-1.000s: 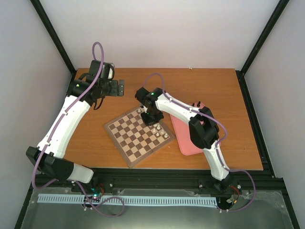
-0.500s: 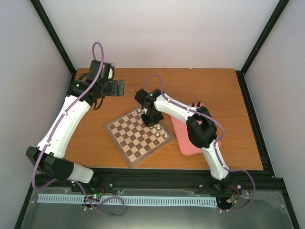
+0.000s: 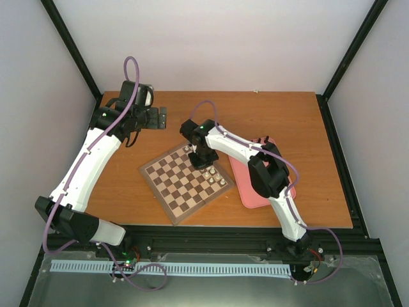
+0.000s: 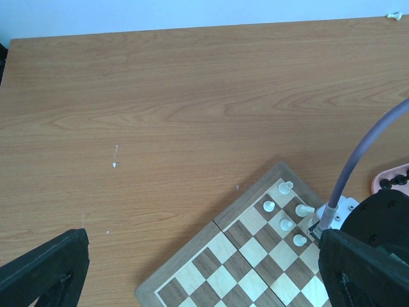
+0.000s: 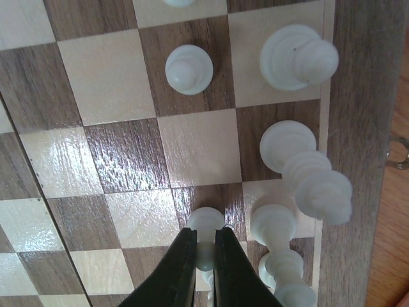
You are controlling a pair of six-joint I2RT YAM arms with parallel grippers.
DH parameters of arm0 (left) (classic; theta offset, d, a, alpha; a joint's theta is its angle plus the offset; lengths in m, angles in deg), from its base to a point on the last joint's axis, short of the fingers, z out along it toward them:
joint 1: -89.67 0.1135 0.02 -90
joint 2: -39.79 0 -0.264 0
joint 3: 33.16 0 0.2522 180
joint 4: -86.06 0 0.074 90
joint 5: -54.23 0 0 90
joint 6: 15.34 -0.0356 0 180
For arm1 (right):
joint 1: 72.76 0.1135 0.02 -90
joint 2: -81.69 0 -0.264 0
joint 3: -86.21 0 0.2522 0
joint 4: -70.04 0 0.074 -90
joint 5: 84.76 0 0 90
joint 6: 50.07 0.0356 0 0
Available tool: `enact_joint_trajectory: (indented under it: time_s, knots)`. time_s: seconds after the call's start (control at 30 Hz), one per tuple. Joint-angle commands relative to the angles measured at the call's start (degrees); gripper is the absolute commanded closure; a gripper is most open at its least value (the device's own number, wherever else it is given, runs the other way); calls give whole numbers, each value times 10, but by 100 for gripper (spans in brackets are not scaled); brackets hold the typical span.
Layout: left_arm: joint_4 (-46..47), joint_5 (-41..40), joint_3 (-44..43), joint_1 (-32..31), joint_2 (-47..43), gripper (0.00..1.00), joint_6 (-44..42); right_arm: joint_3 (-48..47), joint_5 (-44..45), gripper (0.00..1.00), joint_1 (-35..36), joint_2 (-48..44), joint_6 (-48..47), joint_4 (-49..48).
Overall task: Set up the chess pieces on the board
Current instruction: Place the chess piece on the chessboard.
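The board (image 3: 182,185) lies tilted on the table's middle. Several cream-white chess pieces (image 3: 214,178) stand along its right edge. My right gripper (image 3: 202,160) hangs over the board's far right corner. In the right wrist view it (image 5: 204,235) is shut on a white pawn (image 5: 206,220) low over a dark square; I cannot tell if the pawn touches the board. Beside it are a white pawn (image 5: 188,69) and taller white pieces (image 5: 297,57). My left gripper (image 3: 160,118) is open and empty at the far left, off the board (image 4: 249,256). I cannot make out any black pieces on the board.
A pink tray (image 3: 246,188) lies right of the board, under the right arm; its edge with dark pieces (image 4: 393,182) shows in the left wrist view. Bare wooden table lies behind and left of the board. Black frame posts bound the table.
My right arm has shifted slightly left over the board's far right corner with the pawn held. The left arm has not moved.
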Motion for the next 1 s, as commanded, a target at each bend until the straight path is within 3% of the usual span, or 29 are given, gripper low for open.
enact_joint_trajectory:
  time_s: [0.0, 0.17, 0.5, 0.7, 0.97]
  knots:
    - [4, 3, -3, 2, -4, 0, -2, -19, 12, 92, 4, 10, -2, 7]
    - [6, 5, 0, 3, -4, 0, -3, -18, 12, 80, 4, 7, -5, 4]
    - [7, 6, 1, 3, -2, 0, -2, -17, -1, 79, 4, -3, -12, 1]
    - [7, 10, -3, 2, 3, 0, -2, -21, -16, 70, 4, -31, -19, 1]
    - [6, 14, -4, 3, 6, 0, -2, -50, -2, 68, 4, -97, -17, 22]
